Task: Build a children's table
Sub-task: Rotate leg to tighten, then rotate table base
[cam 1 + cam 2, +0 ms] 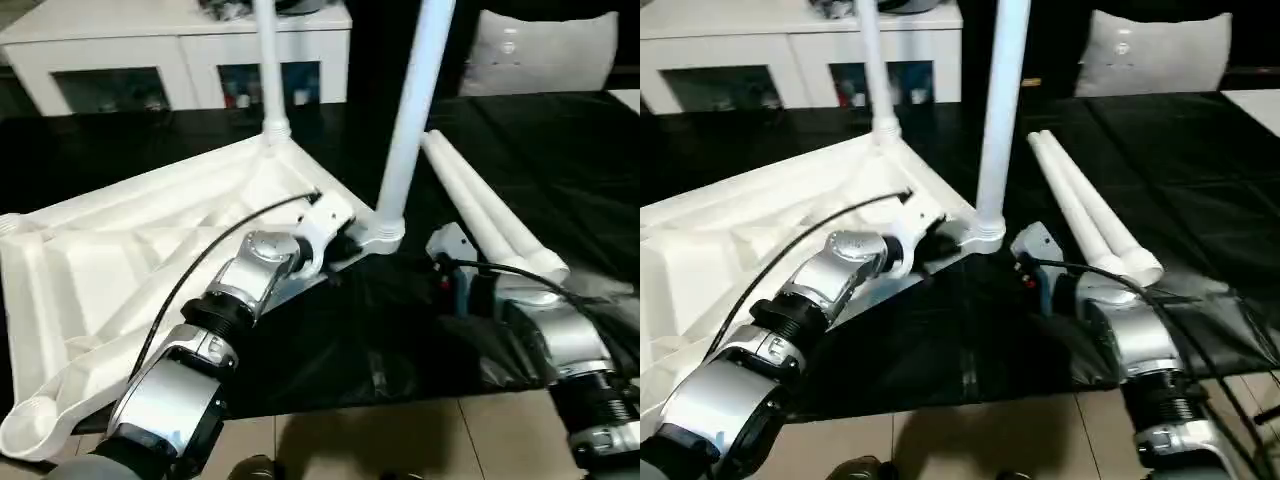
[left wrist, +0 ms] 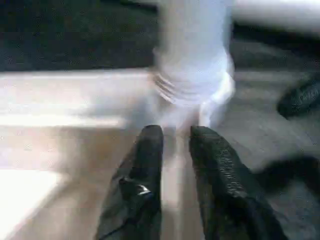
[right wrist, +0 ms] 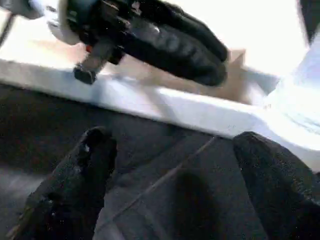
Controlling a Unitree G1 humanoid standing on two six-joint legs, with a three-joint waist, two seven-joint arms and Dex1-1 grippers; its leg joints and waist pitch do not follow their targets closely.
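Two long white tubular plastic legs (image 1: 272, 70) stand upright in corner sockets of the upturned white plastic children's table top (image 1: 110, 270), which lies ribbed side up on the black-covered work table (image 1: 560, 160); two more white legs (image 1: 490, 215) lie side by side on the cloth, just beside the right gripper (image 3: 170, 175). The left gripper (image 2: 175, 137) sits at the foot of the nearer upright leg (image 1: 410, 130), its fingers (image 2: 147, 165) only narrowly parted and holding nothing. The right gripper's fingers stand wide apart and empty over the cloth. The table looks light, stiff and rather slick, so I judge a loose leg best taken round its straight shaft near the middle, not the flared end, and the top steadied by a thick corner socket
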